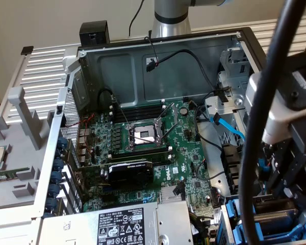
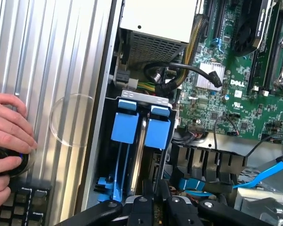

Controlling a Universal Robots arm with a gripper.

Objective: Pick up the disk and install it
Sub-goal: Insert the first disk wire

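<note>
My gripper (image 2: 155, 203) hangs over the drive bay at the case's front corner, its black fingers (image 2: 142, 207) drawn close together. The disk (image 2: 141, 149) stands on edge in the bay. It shows as a silver-grey strip with a bright blue carrier handle at its far end, and it runs back below and beside my fingertips, which hold nothing. A second blue-handled carrier (image 2: 125, 126) sits right beside it. In the exterior view, my gripper (image 1: 280, 191) is at the right, just above the grey disk (image 1: 275, 217) and its blue frame.
The open computer case (image 1: 158, 61) holds the motherboard (image 1: 143, 148), a power supply (image 1: 127, 224) and loose black and blue cables (image 1: 229, 127). A person's hand (image 2: 9, 136) rests on a black knob beside a keyboard (image 2: 23, 205) on the ribbed metal table (image 2: 47, 56).
</note>
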